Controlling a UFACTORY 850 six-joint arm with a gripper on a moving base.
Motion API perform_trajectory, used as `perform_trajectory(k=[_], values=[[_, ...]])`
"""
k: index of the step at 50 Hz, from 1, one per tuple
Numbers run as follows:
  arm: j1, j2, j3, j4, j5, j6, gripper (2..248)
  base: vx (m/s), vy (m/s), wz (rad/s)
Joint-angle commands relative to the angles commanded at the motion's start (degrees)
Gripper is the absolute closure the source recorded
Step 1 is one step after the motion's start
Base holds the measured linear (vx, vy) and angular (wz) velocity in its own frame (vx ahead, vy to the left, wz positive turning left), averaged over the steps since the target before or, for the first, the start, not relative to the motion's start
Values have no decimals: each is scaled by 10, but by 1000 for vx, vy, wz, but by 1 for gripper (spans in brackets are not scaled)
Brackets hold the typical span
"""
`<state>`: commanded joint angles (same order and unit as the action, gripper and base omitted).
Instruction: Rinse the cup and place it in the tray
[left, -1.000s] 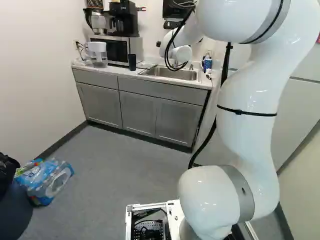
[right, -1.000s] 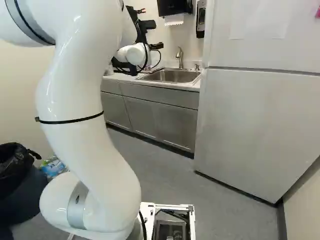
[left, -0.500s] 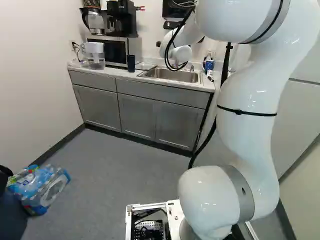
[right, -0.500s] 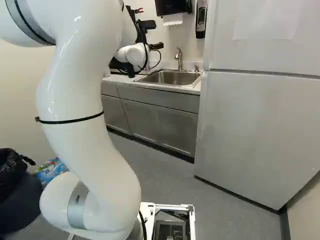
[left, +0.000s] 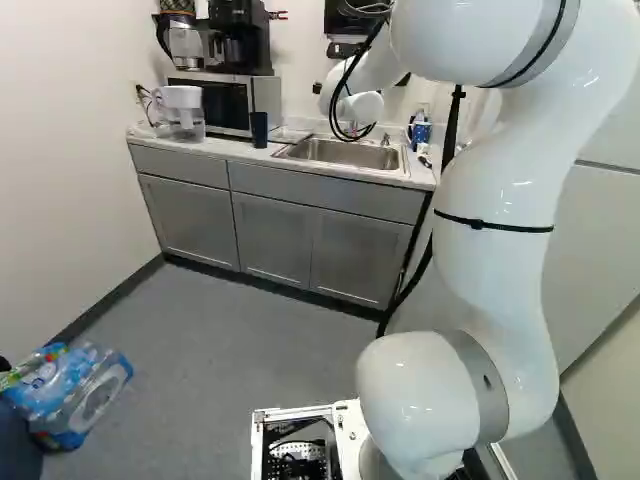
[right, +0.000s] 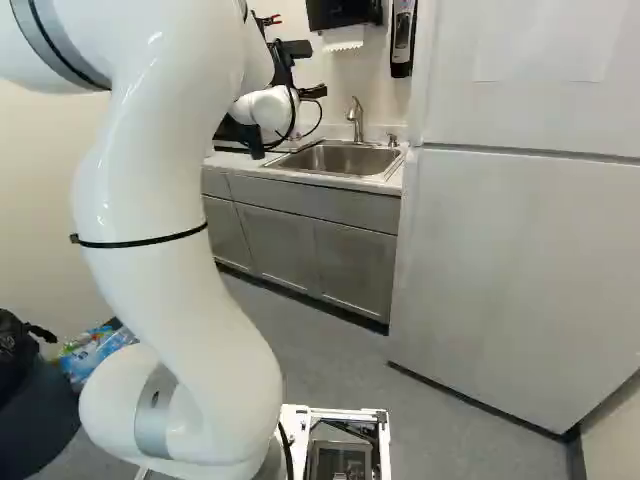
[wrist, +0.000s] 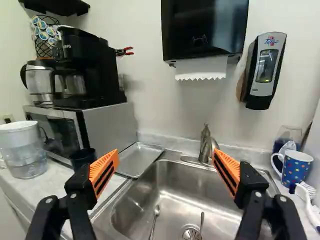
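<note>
In the right base view my gripper hangs at the arm's end, over the counter's near side. My gripper in the wrist view is open, its orange-padded fingers wide apart with nothing between them. A dark cup stands beside one finger, in front of the microwave; the left base view also shows the dark cup. The metal tray lies flat between that cup and the sink. On the sink's other side is a blue dotted mug. The faucet rises behind the sink.
A water pitcher and microwave with a coffee maker stand on the counter. A brush lies near the mug. The fridge flanks the sink. Bottle packs lie on the floor.
The base has moved ahead, toward the counter; counter and sink appear slightly nearer, and the bottle packs have slid toward the left base view's edge. The arm keeps its pose.
</note>
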<state>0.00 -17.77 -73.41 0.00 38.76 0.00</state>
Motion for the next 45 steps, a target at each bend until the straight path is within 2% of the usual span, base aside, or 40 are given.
perform_trajectory(k=[45], values=[[0,0,0,0,0,0,3,125,1,-17]])
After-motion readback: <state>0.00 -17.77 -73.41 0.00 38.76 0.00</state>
